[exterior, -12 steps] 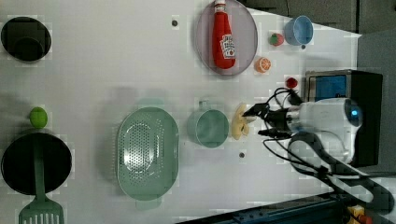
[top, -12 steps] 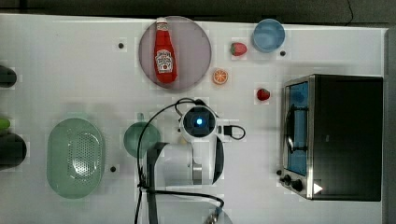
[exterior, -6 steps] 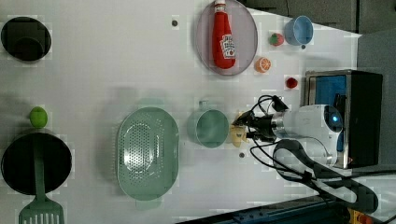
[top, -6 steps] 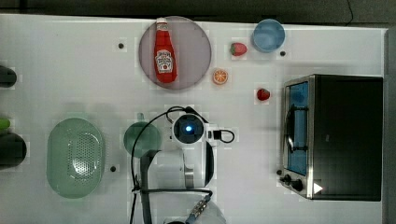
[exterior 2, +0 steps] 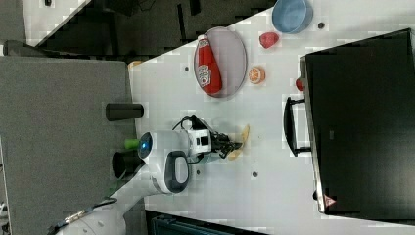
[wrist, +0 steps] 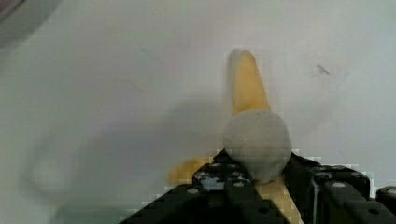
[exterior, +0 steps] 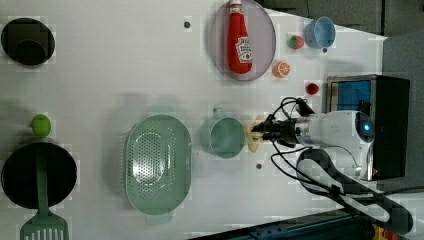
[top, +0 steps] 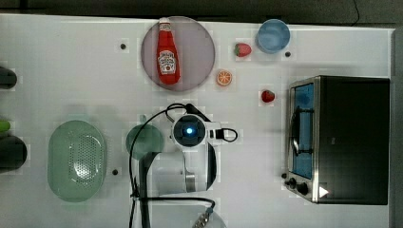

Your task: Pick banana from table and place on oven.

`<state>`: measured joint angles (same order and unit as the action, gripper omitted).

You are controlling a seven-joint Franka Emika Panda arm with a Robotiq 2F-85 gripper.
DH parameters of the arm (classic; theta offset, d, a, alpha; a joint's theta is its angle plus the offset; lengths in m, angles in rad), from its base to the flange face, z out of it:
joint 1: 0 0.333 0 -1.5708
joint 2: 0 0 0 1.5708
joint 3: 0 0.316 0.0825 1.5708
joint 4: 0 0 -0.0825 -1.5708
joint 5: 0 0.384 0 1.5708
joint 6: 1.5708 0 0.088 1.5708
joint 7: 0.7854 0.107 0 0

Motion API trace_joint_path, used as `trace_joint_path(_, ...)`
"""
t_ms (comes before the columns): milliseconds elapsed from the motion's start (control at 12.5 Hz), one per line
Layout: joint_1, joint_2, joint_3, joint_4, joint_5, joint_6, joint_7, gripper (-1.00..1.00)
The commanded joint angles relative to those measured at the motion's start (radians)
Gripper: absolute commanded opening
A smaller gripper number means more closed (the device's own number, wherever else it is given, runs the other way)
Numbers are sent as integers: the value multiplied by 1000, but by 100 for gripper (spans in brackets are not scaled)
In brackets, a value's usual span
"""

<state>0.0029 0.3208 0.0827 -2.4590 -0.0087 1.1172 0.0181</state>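
Note:
The banana [wrist: 247,88], pale yellow and curved, lies on the white table [top: 71,71] beside a green cup [exterior: 224,137]. My gripper [exterior: 262,134] is down at the table with its black fingers closed in on the banana [exterior: 255,140] from both sides. In the right view the banana [exterior 2: 241,139] pokes out past the gripper [exterior 2: 229,146]. In the top view my wrist [top: 190,130] covers it. The oven [top: 351,137], black-topped with a blue glass door, stands at the top view's right, apart from the arm.
A green colander [top: 76,159] sits at the top view's left. A ketchup bottle [top: 167,52] lies on a round plate. An orange slice [top: 224,77], a red strawberry [top: 267,96] and a blue bowl [top: 273,35] lie between the plate and the oven.
The arm has moved toward the top view's left and come down over the banana. The fingers went from wide open to closed in on the banana.

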Motion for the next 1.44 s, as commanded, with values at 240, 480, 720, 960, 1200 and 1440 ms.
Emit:
trace_joint_path(240, -10, -256, -13, 25, 1, -138, -14, -50)
trace_joint_path(480, -14, -482, -22, 79, 2, -397, -14, -50)
trace_joint_path(720, -15, -632, -51, 189, 2, -635, -14, -50)
trace_joint_path(960, -15, -717, -76, 307, 2, -869, -14, -50)
trace_joint_path(1200, -27, -719, -130, 361, 0, -945, -20, -50)
trace_joint_path(1440, -44, -687, -262, 364, -4, -938, -179, -50)
